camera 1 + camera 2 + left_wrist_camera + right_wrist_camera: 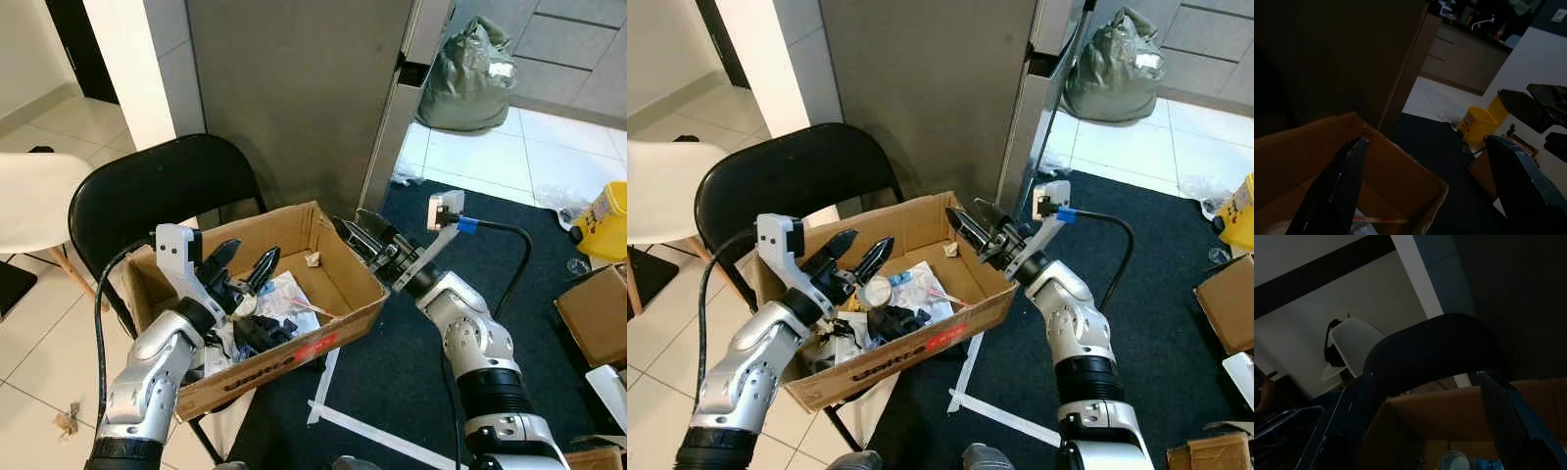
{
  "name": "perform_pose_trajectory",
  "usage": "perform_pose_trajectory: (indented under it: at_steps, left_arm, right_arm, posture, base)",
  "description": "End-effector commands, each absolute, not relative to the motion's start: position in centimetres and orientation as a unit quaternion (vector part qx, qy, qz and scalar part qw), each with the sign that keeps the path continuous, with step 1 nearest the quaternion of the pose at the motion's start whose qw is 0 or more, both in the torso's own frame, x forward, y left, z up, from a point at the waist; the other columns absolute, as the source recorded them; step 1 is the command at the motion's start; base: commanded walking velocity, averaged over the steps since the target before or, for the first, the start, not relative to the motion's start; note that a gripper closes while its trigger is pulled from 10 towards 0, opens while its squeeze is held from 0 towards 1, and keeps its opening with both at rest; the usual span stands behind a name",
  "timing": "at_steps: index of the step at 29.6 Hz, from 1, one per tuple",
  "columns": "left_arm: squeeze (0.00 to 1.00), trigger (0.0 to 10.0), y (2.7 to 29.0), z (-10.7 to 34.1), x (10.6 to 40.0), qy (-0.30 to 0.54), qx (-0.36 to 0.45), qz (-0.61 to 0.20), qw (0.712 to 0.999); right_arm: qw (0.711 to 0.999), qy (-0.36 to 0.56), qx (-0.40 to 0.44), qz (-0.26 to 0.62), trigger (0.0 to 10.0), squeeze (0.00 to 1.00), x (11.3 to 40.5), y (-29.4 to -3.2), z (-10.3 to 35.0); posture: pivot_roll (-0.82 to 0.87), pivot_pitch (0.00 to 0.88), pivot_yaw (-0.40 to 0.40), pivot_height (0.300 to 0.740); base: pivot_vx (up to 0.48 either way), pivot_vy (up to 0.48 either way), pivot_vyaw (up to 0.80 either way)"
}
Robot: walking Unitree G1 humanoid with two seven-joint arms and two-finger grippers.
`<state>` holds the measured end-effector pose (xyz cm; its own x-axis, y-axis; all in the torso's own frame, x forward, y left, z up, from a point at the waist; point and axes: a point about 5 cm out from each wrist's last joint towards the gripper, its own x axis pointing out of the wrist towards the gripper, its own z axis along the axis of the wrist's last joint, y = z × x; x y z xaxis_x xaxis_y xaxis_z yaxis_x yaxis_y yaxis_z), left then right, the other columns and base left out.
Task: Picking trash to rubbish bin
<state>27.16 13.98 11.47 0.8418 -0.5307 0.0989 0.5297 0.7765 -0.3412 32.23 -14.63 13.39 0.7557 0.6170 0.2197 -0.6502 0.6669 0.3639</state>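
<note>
end effectors, left (242,265) and right (361,231), spread, empty over box (338,284)

A black folding chair (147,196) stands beside a white chair (34,201) (dark rug (549,284) nearby).

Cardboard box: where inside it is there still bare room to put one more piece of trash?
In the cardboard box, the bare floor is at the far corner, around a small crumpled scrap near the right gripper. The near half, under the left gripper, is crowded with wrappers and dark trash.
</note>
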Motion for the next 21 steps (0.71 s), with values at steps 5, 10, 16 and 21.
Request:
perform_pose_trajectory:
  at_steps: [5,10,16,21]
  left_arm:
    - [0.00,10.0,13.9,10.9,26.8,0.010,-0.175,-0.262,0.949]
    - [0.00,10.0,14.1,10.9,26.8,0.010,-0.178,-0.255,0.950]
    - [0.00,10.0,14.0,10.9,26.7,0.010,-0.175,-0.255,0.951]
    - [0.00,10.0,13.9,10.7,26.7,0.012,-0.181,-0.257,0.949]
  right_arm:
    - [0.935,-0.049,0.124,0.328,10.0,0.00,31.1,-14.8,13.1]
    - [0.948,-0.063,0.097,0.297,10.0,0.00,30.4,-15.1,13.2]
    - [0.949,-0.060,0.088,0.296,10.0,0.00,30.4,-15.1,13.0]
    - [0.954,-0.060,0.081,0.284,10.0,0.00,30.4,-15.2,13.0]
  posture:
    - [0.05,0.000,-0.030,0.740]
    - [0.04,0.000,-0.022,0.740]
    - [0.03,0.000,-0.020,0.740]
    - [0.03,0.000,-0.024,0.740]
  base:
    - [-0.291,0.000,0.00]
    - [-0.295,0.000,0.00]
    - [-0.196,0.000,0.00]
    - [-0.317,0.000,0.00]
